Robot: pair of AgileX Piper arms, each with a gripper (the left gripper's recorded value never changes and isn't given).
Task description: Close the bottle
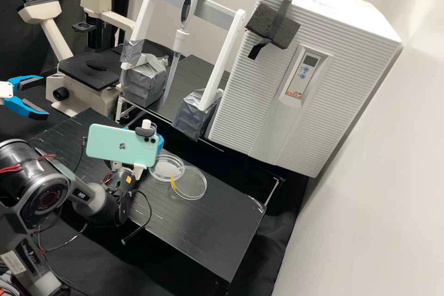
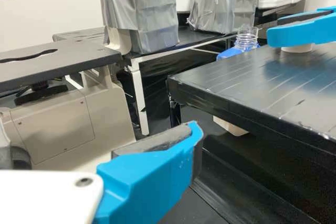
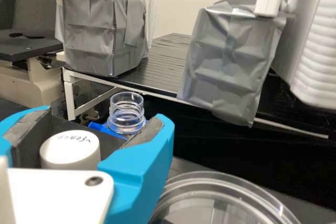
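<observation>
The black ridged surface carries the job. Your left gripper, fingers spread and empty, hangs well apart from the small clear plastic bottle, which stands open-mouthed on that surface. Your right gripper sits just beside the bottle, fingers clamped on the round white cap. Bring the cap squarely over the bottle's mouth and keep it level (a tilted start will likely cross the threads). Lower until it seats, then twist without shoving the bottle sideways.

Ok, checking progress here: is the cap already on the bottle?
No, the bottle has an open mouth, and the white cap sits between the fingers of the right end effector.
</observation>
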